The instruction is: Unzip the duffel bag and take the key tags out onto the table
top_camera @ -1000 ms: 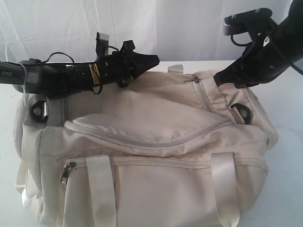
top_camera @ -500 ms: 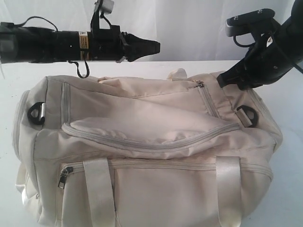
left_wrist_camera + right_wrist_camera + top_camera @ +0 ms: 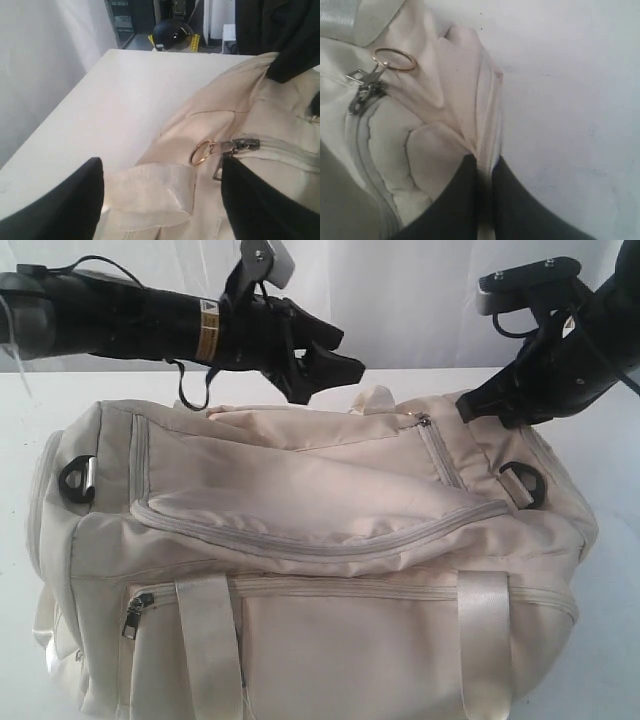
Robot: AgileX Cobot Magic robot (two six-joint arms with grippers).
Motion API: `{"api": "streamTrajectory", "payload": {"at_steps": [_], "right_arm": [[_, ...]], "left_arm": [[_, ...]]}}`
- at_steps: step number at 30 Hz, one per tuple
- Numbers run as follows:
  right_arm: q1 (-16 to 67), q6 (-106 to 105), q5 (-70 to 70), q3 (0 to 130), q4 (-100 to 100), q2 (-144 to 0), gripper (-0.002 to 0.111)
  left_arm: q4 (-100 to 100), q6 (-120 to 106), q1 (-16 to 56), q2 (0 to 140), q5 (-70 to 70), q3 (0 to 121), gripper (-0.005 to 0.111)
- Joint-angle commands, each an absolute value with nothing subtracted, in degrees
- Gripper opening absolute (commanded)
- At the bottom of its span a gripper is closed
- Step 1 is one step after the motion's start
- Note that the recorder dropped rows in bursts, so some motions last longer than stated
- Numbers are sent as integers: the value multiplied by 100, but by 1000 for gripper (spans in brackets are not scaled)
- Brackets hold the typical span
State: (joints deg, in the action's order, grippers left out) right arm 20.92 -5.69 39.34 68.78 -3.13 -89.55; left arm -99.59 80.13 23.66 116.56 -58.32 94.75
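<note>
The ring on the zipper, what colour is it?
The ring is shiny gold; the left wrist view shows it best.

The closed duffel bag (image 3: 300,570) sits on the table (image 3: 615,470), left gripper (image 3: 350,353) open above its top

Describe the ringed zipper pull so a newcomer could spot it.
The duffel bag lies on the table. On its top far edge, beside the right gripper pinching the fabric, sits the zipper pull. Unlike the front pocket's plain pull, it carries a thin gold ring.
</note>
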Motion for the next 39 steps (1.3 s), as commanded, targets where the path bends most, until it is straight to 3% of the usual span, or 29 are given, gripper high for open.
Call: {"api": "streamTrajectory", "payload": {"at_steps": [1,19,22,28,29,37,39], "right_arm": [[2047,-629,3895,6863,-313,-8865,0],[2047,-629,3768,6863,-240,-8865,0],[2047,-629,3763,6863,-188,-8865,0],[2047,-629,3737,6863,-189,-8865,0],[2047,-629,3737,6863,-189,-8865,0],[2047,-642,3766,6863,-189,-8865,0],[2047,-693,3708,6863,-189,-8865,5]], "left_arm": [[-9995,7841,2629,11784,-5196,9464,70],[-9995,7581,2645,11944,-4872,8564,68],[-9995,7594,2645,11944,-4515,8527,57],[-9995,7595,2645,11934,-4604,8527,4],[-9995,7577,2645,11924,-4646,8540,0],[-9995,7664,2635,11602,-5041,8976,0],[-9995,7895,2635,11469,-5098,9071,0]]}}
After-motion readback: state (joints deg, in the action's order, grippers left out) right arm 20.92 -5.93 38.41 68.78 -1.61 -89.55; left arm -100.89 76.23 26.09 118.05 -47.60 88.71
